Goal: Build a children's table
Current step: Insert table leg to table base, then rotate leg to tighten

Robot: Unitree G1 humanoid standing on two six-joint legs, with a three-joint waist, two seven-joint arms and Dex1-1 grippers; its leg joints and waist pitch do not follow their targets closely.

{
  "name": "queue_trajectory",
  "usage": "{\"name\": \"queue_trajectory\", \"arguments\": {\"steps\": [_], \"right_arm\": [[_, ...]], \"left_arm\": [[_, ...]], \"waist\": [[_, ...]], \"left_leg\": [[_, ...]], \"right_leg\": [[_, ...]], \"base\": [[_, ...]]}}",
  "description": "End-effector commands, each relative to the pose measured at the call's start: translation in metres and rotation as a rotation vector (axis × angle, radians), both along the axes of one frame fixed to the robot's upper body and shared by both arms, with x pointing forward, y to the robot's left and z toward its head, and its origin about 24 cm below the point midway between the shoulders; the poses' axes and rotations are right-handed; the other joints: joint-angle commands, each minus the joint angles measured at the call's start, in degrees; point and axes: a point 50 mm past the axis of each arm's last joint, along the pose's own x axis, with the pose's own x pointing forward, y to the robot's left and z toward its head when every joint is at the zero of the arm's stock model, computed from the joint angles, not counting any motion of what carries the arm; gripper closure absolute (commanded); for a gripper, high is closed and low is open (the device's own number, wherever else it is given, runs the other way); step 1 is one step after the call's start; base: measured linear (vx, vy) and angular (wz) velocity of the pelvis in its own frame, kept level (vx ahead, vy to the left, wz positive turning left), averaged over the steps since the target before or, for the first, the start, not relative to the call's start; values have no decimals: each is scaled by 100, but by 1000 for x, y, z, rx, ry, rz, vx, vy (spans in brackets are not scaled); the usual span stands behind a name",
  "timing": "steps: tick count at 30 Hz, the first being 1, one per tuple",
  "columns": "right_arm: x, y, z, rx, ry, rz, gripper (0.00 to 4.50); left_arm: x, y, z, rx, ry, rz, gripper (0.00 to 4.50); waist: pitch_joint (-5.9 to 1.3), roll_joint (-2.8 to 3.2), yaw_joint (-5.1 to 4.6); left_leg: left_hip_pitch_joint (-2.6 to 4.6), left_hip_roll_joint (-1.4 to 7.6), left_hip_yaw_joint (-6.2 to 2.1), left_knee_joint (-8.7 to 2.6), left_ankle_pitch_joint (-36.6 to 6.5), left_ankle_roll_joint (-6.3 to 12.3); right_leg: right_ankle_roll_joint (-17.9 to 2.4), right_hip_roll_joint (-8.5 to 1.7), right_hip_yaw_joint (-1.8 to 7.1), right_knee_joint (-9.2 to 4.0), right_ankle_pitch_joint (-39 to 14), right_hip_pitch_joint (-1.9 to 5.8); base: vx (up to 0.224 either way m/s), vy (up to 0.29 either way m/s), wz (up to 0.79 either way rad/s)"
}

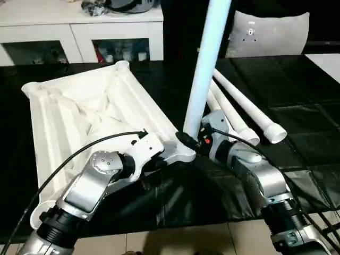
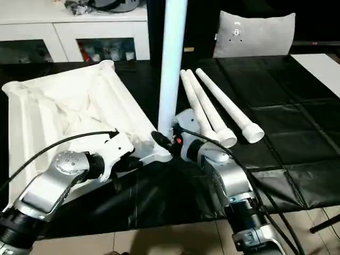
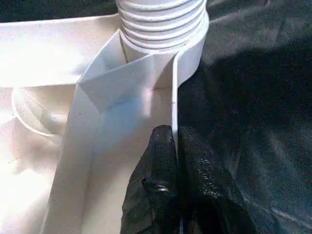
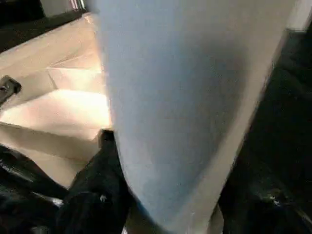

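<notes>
The children's table top (image 1: 69,111) lies upside down on the black surface, ribbed underside up. One white leg (image 1: 204,64) stands upright in the near right corner, and its ridged end (image 3: 163,19) sits in the round corner socket. My right gripper (image 1: 190,139) is at the base of this leg, with black fingers (image 4: 97,195) pressed against both sides of it. My left gripper (image 3: 174,134) is shut on the thin rim of the top, just beside that corner. Three loose legs (image 1: 239,114) lie side by side on the surface to the right.
White cabinets (image 1: 79,32) with glass-paned doors stand behind the work surface. A pale padded panel (image 1: 268,34) leans at the back right, and a flat white board (image 1: 326,61) shows at the right edge. The black surface ends near me over tiled floor (image 1: 186,239).
</notes>
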Motion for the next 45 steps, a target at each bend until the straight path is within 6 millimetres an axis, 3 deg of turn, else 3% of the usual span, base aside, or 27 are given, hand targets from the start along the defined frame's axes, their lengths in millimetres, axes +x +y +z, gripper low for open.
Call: {"name": "queue_trajectory", "arguments": {"steps": [1,6,7,9,10,14,19,24,29,37,45], "right_arm": [[-13,-20,-48,-125,191,-79,158],[-12,-23,-44,-106,144,-81,125],[-13,-24,-44,-105,141,-80,112],[-14,-26,-42,-102,118,-71,92],[-16,-27,-42,-97,109,-62,79],[-20,-37,-35,-44,81,-39,48],[-27,-51,-30,-55,45,3,5],[-33,-60,-19,-22,7,45,5],[-35,-71,-2,-8,-39,120,5],[-32,-71,8,-45,-11,252,5],[-27,-56,7,-97,9,398,5]], "left_arm": [[9,-5,38,-103,-170,-41,450],[10,-2,30,-98,-153,-69,450],[11,-2,29,-95,-154,-71,450],[12,-1,26,-88,-151,-82,450],[13,0,25,-87,-151,-91,450],[14,2,23,-87,-148,-132,450],[15,6,20,-70,-131,-171,450],[17,10,17,-40,-120,-213,450],[14,13,13,5,-93,-323,450],[9,12,10,46,-62,-453,450],[7,11,11,70,-61,-507,450]], "waist": [[-306,52,38],[-349,43,74],[-368,77,87],[-394,60,127],[-390,94,139],[-415,73,171],[-403,93,206],[-409,101,247],[-427,94,276],[-424,96,327],[-399,97,373]], "left_leg": [[154,384,-197,-476,-2405,-250],[124,371,-164,-437,-2012,-116],[134,380,-158,-431,-1907,-82],[127,382,-142,-411,-1663,-26],[118,374,-137,-405,-1545,13],[106,377,-124,-370,-1232,188],[123,388,-126,-376,-1359,191],[124,388,-131,-364,-1351,191],[125,391,-128,-334,-1158,341],[134,395,-117,-308,-1113,396],[152,404,-124,-325,-1529,115]], "right_leg": [[-1012,-412,225,-494,-1669,61],[-1133,-418,225,-473,-1210,118],[-1166,-401,216,-470,-1060,115],[-1242,-404,216,-428,-702,144],[-1279,-397,206,-413,-565,152],[-1376,-400,191,-377,-79,203],[-1389,-408,183,-393,-374,208],[-1414,-406,183,-386,-363,216],[-1463,-422,174,-357,-179,236],[-1576,-419,160,-336,-209,227],[-1495,-434,175,-353,-867,185]], "base": [[0,0,0],[0,0,0],[0,0,0],[0,0,0],[0,0,0],[0,0,0],[0,0,0],[0,0,0],[0,0,0],[0,0,0],[0,0,0]]}}
